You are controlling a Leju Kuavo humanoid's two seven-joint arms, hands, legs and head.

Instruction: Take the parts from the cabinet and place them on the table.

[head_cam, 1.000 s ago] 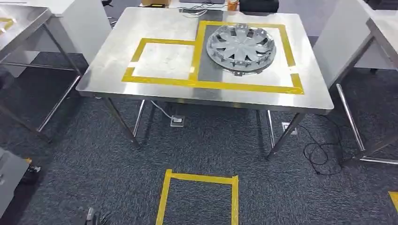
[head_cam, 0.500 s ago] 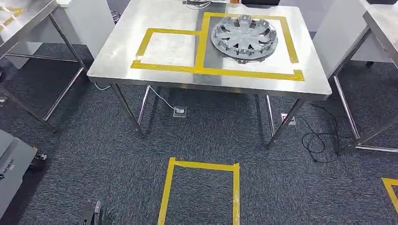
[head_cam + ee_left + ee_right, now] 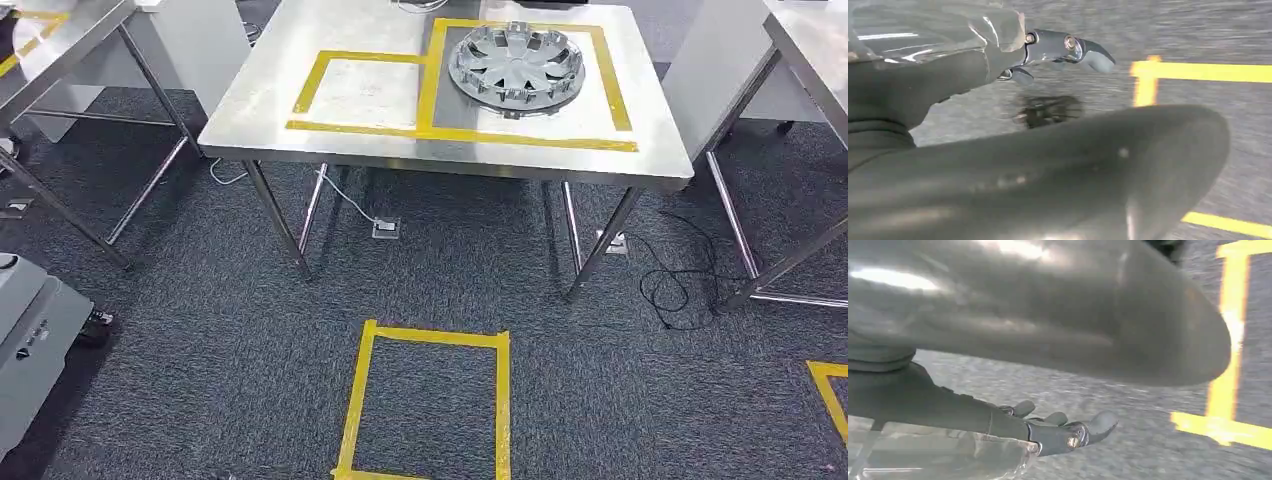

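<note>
On the table (image 3: pixel 300 95), a hubcap (image 3: pixel 515 62)

The left robot hand (image 3: pixel 998 100) takes up much of the left wrist view, its thick grey thumb (image 3: pixel 1073 170) lying across the lower part and its darker fingers (image 3: pixel 1068 50) stretched out apart from the thumb, nothing between them. Behind the hand is grey carpet floor (image 3: pixel 1198 30), blurred, with yellow tape lines (image 3: pixel 1208 72) on it. A dark blurred patch (image 3: pixel 1048 110) lies on the carpet under the fingers.
</note>
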